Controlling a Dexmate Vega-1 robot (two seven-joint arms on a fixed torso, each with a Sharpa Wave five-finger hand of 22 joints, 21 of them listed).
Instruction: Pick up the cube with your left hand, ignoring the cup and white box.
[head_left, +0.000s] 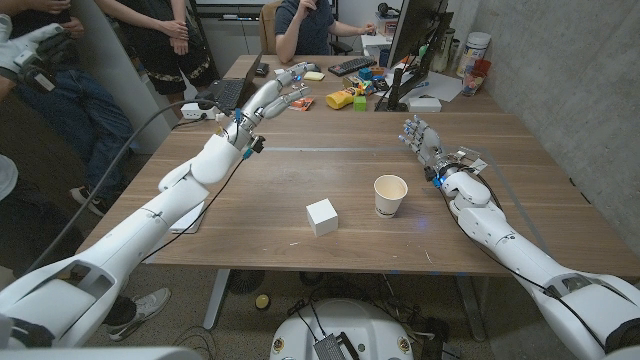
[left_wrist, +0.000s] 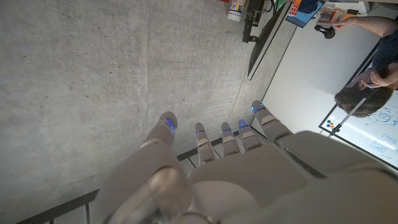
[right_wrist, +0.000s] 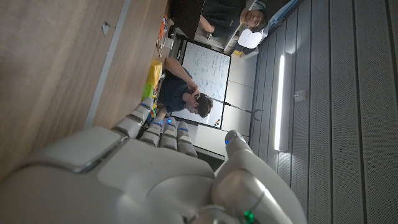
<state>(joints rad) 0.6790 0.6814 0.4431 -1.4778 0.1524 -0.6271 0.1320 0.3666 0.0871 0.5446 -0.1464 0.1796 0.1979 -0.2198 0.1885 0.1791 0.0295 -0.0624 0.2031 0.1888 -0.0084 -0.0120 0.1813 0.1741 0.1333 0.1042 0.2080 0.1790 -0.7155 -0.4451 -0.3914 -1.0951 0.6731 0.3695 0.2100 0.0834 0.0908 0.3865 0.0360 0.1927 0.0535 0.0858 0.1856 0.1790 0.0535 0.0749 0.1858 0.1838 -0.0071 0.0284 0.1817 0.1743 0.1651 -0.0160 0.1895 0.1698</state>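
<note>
Head view shows the cube (head_left: 322, 216) sitting near the table's (head_left: 300, 170) front edge, just beside the cup (head_left: 390, 195). It looks light, stiff and smooth-sided; opposite flat faces suit a pinch. Left hand (head_left: 278, 97) hangs raised, fingers apart, holding nothing; right hand (head_left: 422, 137) likewise empty.

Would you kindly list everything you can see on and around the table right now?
cube: one, white, near table edge, centre.
paper cup: one, cream, upright, right of the cube, apart from it.
laptop: one, dark, far left of table.
monitor: one, black, far right.
yellow packet: one, far middle.
people: several, behind the table.
left hand: raised over the far left, holding nothing.
right hand: fingers apart, right of the cup.
</note>
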